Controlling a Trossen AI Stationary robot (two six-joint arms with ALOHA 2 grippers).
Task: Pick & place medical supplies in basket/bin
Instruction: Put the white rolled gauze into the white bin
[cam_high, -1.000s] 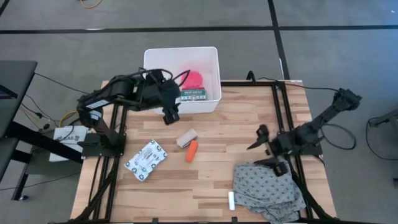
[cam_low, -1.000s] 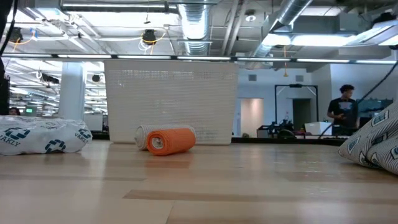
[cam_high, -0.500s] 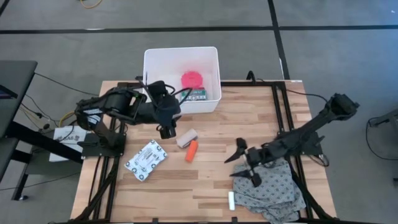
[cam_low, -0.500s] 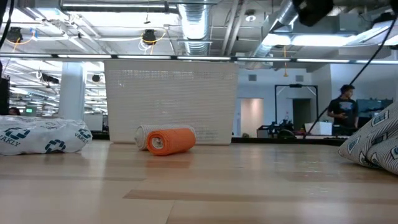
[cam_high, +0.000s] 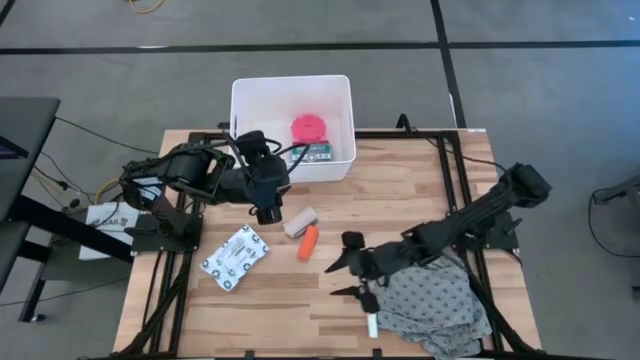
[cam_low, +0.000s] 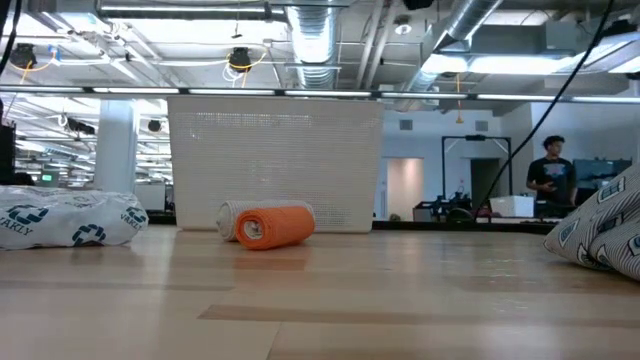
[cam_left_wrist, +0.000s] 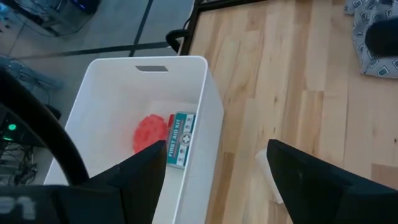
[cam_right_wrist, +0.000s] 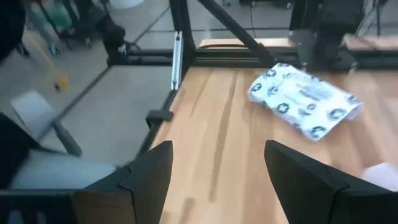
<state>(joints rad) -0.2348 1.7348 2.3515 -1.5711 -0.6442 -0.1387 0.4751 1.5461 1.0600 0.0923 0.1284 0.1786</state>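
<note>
The white bin (cam_high: 243, 120) stands at the table's far edge. In it lie the pink roll (cam_high: 308, 128) and the green-and-white first-aid box (cam_high: 318, 153); both also show in the left wrist view, the roll (cam_left_wrist: 148, 132) and the box (cam_left_wrist: 180, 138). My left gripper (cam_high: 266, 212) is open and empty, just in front of the bin. The beige roll (cam_high: 300, 221), orange tube (cam_high: 308, 242) and printed packet (cam_high: 235, 257) lie mid-table. The small white tube (cam_high: 372, 322) lies by the grey cloth's edge. My right gripper (cam_high: 343, 278) is open and empty, right of the orange tube.
The grey patterned cloth (cam_high: 432, 305) lies bunched at the near right corner, under my right arm. The low view shows the orange tube (cam_low: 272, 226) in front of the bin (cam_low: 275, 160), and a person (cam_low: 548, 178) in the room behind. Black frame rails run along the table's sides.
My right gripper has swung from the table's right side toward the left, over the cloth, and now hangs near the orange tube. My left gripper has drawn back from the bin's rim toward the near edge, then kept still. Both stay open.
</note>
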